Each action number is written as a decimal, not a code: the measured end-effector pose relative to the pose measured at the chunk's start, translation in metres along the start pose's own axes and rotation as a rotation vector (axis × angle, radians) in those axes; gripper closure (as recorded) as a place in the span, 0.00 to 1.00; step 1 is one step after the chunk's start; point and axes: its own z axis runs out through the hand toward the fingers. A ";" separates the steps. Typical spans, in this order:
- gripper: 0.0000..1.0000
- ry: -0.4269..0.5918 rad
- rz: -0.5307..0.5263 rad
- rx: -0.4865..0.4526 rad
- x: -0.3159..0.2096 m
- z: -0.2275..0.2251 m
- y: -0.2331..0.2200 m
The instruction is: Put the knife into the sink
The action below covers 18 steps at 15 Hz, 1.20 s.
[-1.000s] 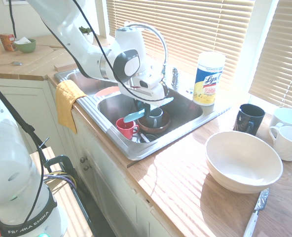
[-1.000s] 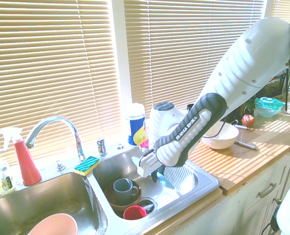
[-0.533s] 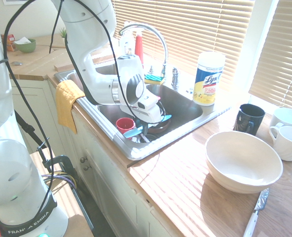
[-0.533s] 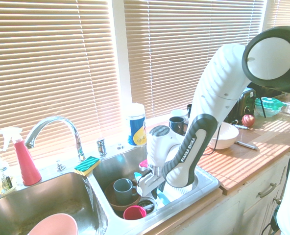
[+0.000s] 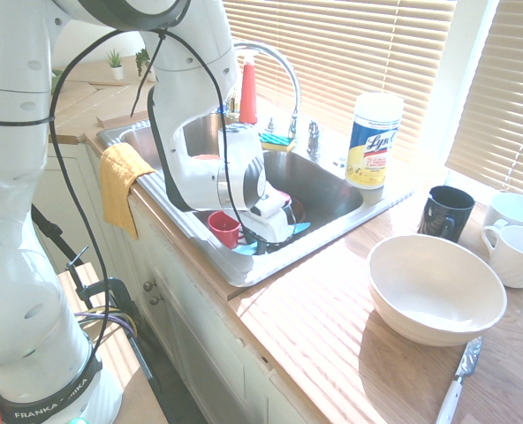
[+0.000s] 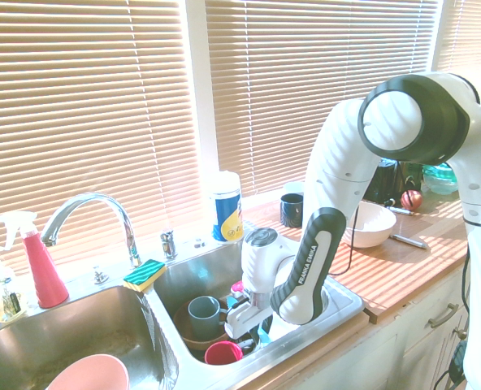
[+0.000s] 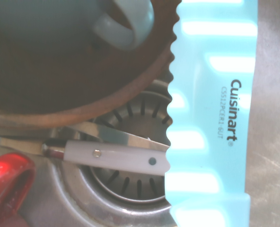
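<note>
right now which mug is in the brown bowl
The blue-gray mug, inside the brown bowl in the sink; the red mug sits beside that bowl.

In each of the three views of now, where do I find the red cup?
First exterior view: red cup, near the picture's middle, in the sink.
Second exterior view: bottom, just left of centre.
Wrist view: lower left corner, only partly shown.
Shared landmark: the turquoise knife.

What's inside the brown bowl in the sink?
A blue-grey mug sits in the brown bowl. The mug covers much of the bowl's bottom, so anything beneath it can't be seen.
</note>
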 end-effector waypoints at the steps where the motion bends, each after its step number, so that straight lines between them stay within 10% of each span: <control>1: 0.00 -0.003 0.010 -0.006 0.000 0.005 0.000; 18: 0.00 0.005 0.050 0.017 -0.011 -0.013 -0.012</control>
